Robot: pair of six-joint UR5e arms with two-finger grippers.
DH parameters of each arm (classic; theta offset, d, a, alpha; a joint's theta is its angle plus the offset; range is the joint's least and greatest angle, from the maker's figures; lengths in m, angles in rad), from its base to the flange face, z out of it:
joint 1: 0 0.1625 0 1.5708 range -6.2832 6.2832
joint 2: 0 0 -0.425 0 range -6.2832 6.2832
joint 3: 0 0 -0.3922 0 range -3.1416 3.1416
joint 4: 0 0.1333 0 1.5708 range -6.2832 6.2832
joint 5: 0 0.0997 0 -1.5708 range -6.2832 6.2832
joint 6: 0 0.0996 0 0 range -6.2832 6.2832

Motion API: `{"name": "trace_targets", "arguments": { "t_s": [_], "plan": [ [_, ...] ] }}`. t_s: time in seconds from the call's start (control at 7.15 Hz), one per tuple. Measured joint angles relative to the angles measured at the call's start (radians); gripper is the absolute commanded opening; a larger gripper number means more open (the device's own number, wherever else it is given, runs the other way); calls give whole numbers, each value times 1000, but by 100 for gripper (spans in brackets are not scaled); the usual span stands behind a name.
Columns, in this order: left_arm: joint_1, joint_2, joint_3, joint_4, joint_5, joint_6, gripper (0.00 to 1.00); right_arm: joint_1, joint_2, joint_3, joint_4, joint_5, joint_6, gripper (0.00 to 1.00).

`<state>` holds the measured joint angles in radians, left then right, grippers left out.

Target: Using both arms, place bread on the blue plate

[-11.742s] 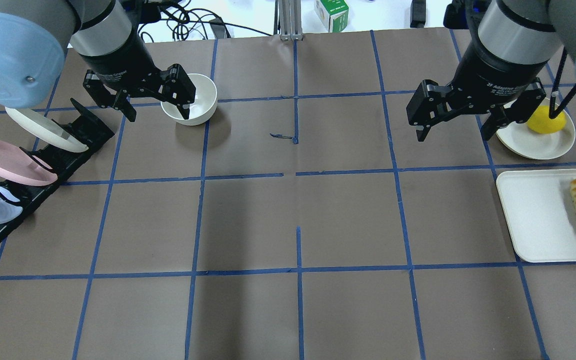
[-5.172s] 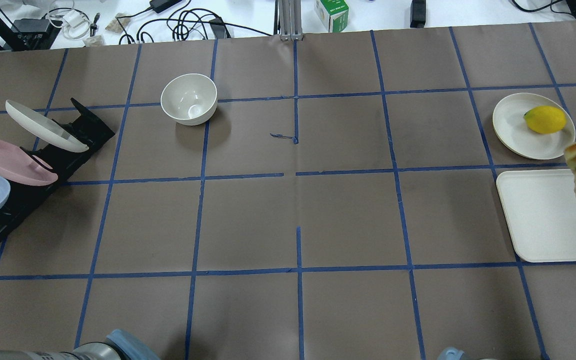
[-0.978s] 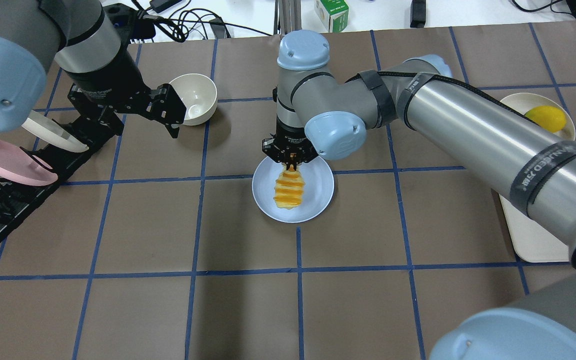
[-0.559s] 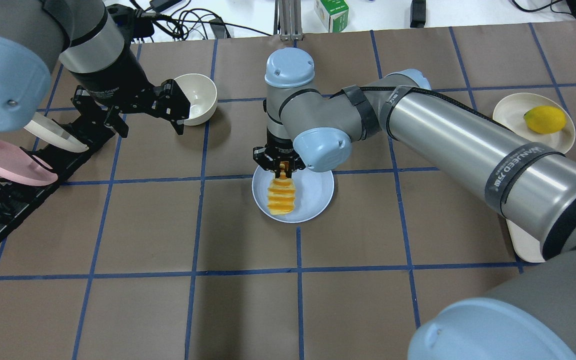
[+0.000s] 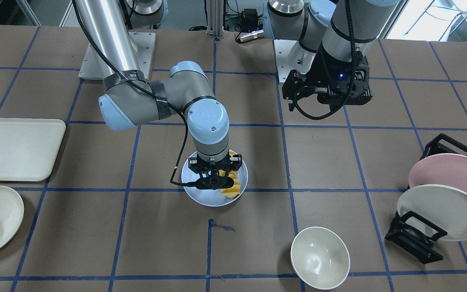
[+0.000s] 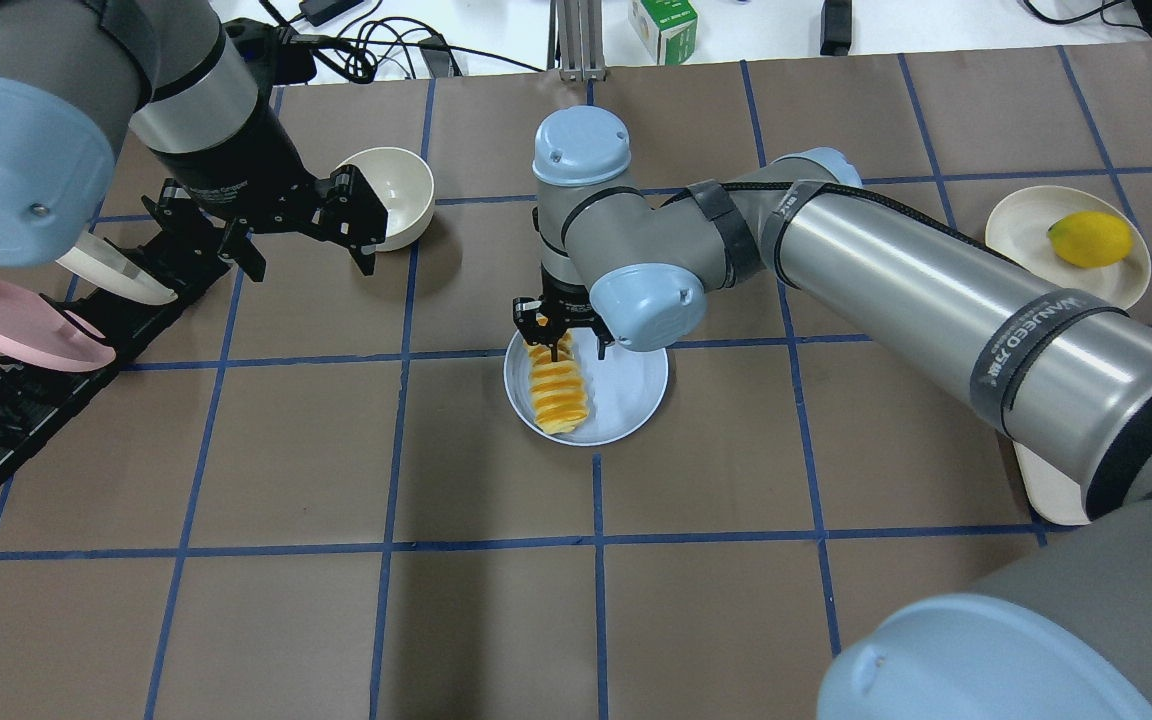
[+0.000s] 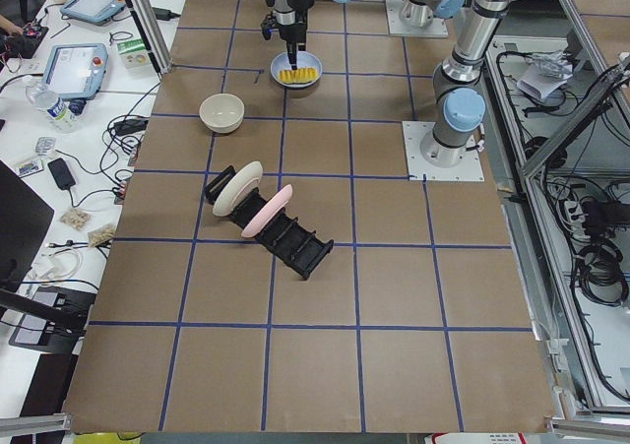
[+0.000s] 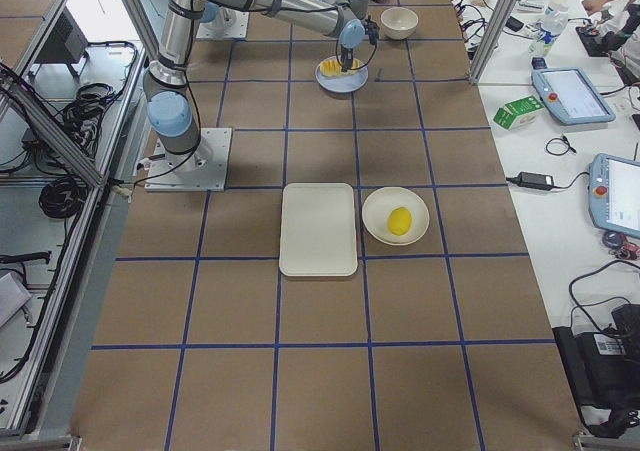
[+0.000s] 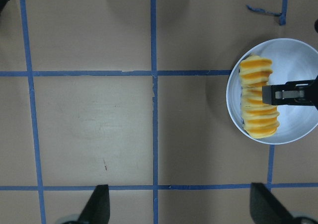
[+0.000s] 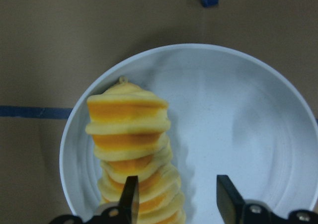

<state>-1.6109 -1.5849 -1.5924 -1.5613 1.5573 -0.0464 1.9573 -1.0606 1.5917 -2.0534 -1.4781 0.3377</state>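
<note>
One bread on blue plate, long axis across table depth

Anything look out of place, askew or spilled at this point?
Nothing is spilled or damaged. The one oddity: the bread lies off-centre on the blue plate, along one side near the rim, leaving the other half bare. The right gripper hangs open just above it.

Right arm silver-grey, black cable taped on; pale-blue joint caps.
</note>
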Motion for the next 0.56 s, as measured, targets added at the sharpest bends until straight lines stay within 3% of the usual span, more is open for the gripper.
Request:
{"name": "trace_targets", "arguments": {
  "t_s": [0.28, 0.56],
  "plan": [
    [-1, -5, 1, 12, 2, 27, 100, -56, -84, 0, 66, -2, -71, 100],
    [0, -7, 4, 24, 3, 49, 100, -154, -211, 1, 213, 1, -181, 100]
  ]
}}
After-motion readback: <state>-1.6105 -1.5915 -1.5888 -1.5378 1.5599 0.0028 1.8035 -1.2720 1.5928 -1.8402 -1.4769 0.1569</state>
